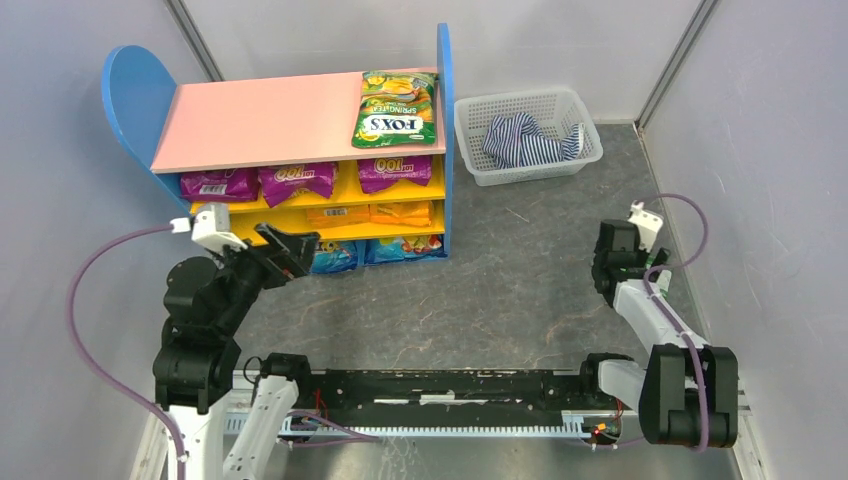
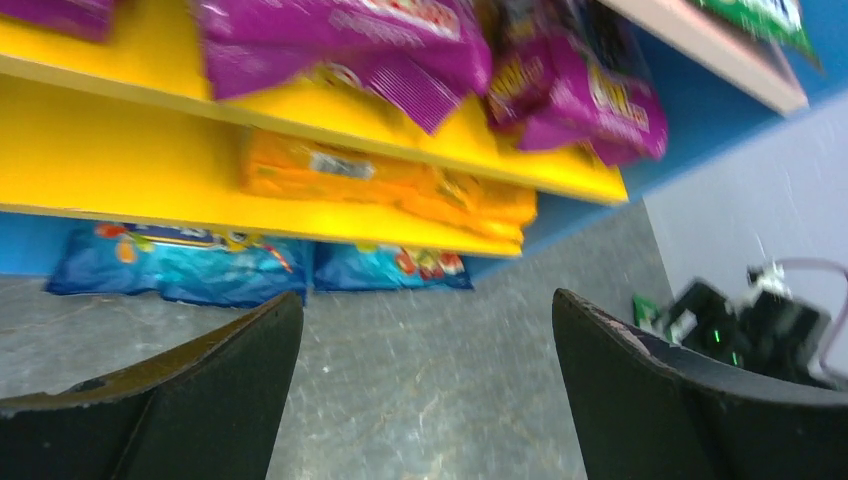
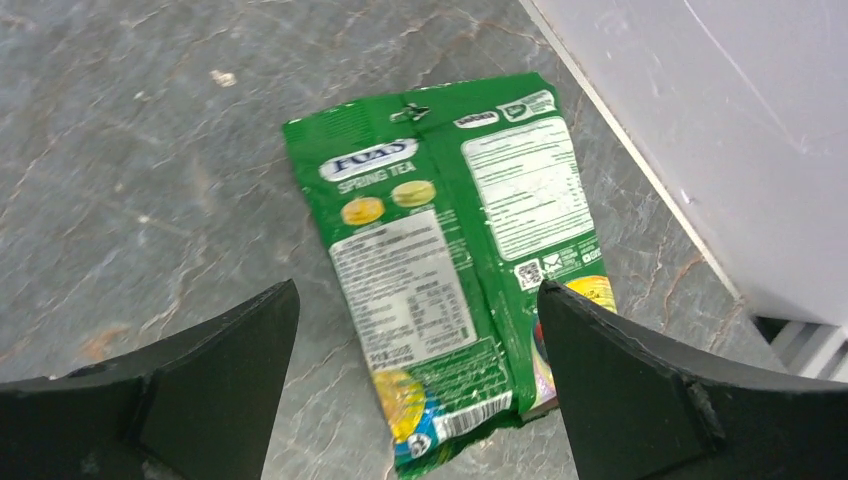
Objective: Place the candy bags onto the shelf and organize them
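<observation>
The shelf holds a green FOX'S bag on its pink top. Three purple bags lie on the upper yellow board, orange bags on the lower board, and two blue bags at the bottom. My left gripper is open and empty in front of the blue bags, its fingertips apart over bare floor. My right gripper is open and hovers over a second green FOX'S bag. That bag lies back side up on the floor by the right wall, between the fingers.
A white mesh basket with a blue-white striped cloth stands right of the shelf. Grey walls close in on both sides. The right arm shows in the left wrist view.
</observation>
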Controlling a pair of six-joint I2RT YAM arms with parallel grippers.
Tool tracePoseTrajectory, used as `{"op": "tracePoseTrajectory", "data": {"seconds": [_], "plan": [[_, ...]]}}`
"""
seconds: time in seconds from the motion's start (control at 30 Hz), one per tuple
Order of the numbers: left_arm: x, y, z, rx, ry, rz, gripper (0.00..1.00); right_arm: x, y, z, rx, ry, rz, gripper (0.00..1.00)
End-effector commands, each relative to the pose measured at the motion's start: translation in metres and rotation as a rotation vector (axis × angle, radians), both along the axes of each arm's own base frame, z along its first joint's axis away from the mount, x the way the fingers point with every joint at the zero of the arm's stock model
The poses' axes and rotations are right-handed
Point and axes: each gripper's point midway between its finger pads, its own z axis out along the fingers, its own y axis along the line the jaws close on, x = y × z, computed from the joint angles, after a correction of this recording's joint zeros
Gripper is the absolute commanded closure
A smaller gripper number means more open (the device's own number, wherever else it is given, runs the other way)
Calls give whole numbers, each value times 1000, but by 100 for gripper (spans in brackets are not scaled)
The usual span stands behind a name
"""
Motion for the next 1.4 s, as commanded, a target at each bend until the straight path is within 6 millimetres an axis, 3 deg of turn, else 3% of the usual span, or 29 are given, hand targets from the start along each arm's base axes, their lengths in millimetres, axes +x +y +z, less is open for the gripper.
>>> {"op": "tracePoseTrajectory", "data": {"seconds": [0.0,0.17,0.37,0.53,0.77,1.0,1.07,1.13,1.23,1.37], "plan": [[-9,-46,-3,49,-73,-306,0,12,-11,-8,127,-116,-14,4],[-24,-73,-12,59,-83,-500,0,12,-19,-12,132,-105,-24,3],[-40,-88,-10,42,-141,-616,0,16,-2,-34,237,-57,41,2],[-40,-88,-9,44,-151,-616,0,15,19,-46,321,-74,114,5],[-36,-88,-11,48,-141,-613,0,18,72,-56,415,-57,316,4],[-30,-90,-10,33,-137,-610,0,4,197,-50,553,-44,689,5],[-26,-91,-14,14,-127,-603,0,-7,243,-42,631,-44,858,5],[-19,-89,-21,-7,-96,-574,0,-15,271,-33,654,-17,990,5],[-13,-88,-31,-29,-52,-542,0,-15,281,-16,611,-19,1080,5],[-11,-90,-38,-53,-25,-544,0,0,256,5,432,-79,1072,2]]}}
